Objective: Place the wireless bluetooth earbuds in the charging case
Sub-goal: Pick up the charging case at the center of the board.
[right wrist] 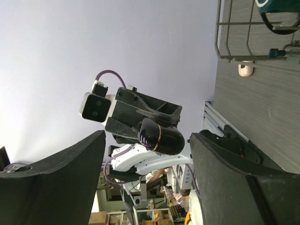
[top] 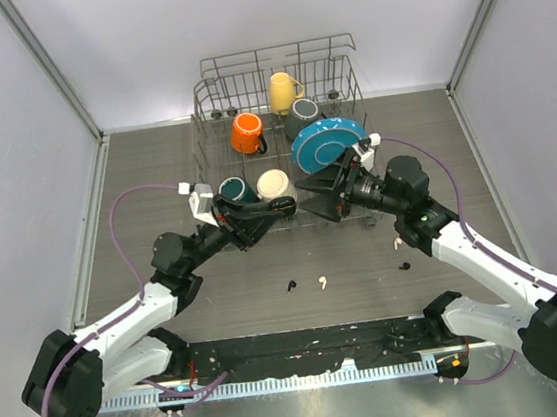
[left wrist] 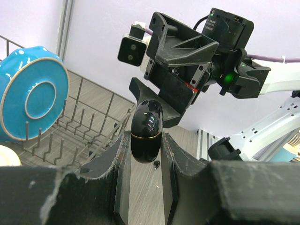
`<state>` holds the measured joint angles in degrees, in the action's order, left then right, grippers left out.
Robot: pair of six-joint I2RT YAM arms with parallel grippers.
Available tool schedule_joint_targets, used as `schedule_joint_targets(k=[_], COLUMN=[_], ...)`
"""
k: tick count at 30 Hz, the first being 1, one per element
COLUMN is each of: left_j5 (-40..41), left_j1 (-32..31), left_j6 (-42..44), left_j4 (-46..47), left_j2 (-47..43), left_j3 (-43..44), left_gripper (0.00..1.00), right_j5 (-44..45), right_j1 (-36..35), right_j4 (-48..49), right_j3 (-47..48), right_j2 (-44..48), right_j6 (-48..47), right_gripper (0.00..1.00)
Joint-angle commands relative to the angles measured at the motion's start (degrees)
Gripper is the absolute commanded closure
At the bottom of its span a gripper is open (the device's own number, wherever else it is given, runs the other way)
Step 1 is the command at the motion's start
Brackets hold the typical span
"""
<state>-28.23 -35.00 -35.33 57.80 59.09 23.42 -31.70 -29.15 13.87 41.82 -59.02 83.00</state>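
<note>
My left gripper (top: 271, 209) is shut on a glossy black charging case (top: 282, 205) with a thin gold seam, held in the air in front of the dish rack. In the left wrist view the case (left wrist: 146, 124) stands closed between the fingers (left wrist: 117, 159). My right gripper (top: 320, 200) faces it from the right, open and apart from it. Seen from the right wrist, the case (right wrist: 161, 136) lies beyond the wide-apart fingers (right wrist: 61, 173). Earbuds lie on the table: a black one (top: 290, 287), a white one (top: 321, 284), another black one (top: 404, 268) and another white one (top: 397, 243).
A wire dish rack (top: 272, 58) stands at the back behind both grippers. It holds an orange mug (top: 247, 132), a yellow mug (top: 283, 91), a blue plate (top: 326, 143), dark teal mugs and a cream mug (top: 273, 183). Grey walls close both sides.
</note>
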Motion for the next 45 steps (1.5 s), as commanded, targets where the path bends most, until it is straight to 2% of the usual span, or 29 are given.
schedule_joint_targets(k=[1,4,14,24,27,28,29,32,37,42,45], left_j5=[2.03,2.91,4.59,4.41,4.24,4.06,3.88,3.88,3.79,3.18,3.35], left_j1=[-0.94,-1.38,-2.52,-3.05,-3.14,-3.23,-3.23,-3.32,-3.4,-3.4,-3.49], left_j6=[2.2,2.64,3.78,3.95,4.04,4.13,4.13,4.13,4.13,4.04,4.04], left_j4=[6.27,6.88,8.47,9.35,9.35,9.35,9.43,9.43,9.35,9.44,9.35], left_j2=[0.5,0.85,2.7,3.23,3.22,3.31,3.23,3.23,3.22,3.05,3.31], left_j3=[-0.13,-0.22,-0.31,-0.48,-0.48,-0.57,-0.48,-0.57,-0.57,-0.48,-0.48], left_gripper=[1.0,1.0,1.0,1.0,1.0,1.0,1.0,1.0,1.0,1.0,1.0], right_j5=[-3.19,-3.54,-3.63,-2.93,-2.66,-2.66,-2.57,-1.79,-0.91,-0.46,-0.46], right_j1=[-1.35,-2.23,-4.69,-4.96,-4.96,-4.96,-4.96,-4.87,-4.87,-4.87,-4.96], right_j4=[7.05,5.12,8.79,11.27,11.79,12.06,12.93,13.55,16.1,18.3,18.65], right_j3=[-0.34,0.36,-0.51,-2.1,-2.45,-2.71,-2.89,-3.41,-4.82,-5.7,-5.7], right_j2=[-1.35,-2.5,-4.61,-5.31,-5.4,-5.31,-5.4,-5.14,-5.31,-5.49,-5.4], right_j6=[3.92,2.96,5.06,7.17,7.44,7.61,8.05,8.49,10.34,11.57,11.92], right_gripper=[0.22,0.25,0.32,0.49,0.49,0.46,0.4,0.36,0.34,0.44,0.54])
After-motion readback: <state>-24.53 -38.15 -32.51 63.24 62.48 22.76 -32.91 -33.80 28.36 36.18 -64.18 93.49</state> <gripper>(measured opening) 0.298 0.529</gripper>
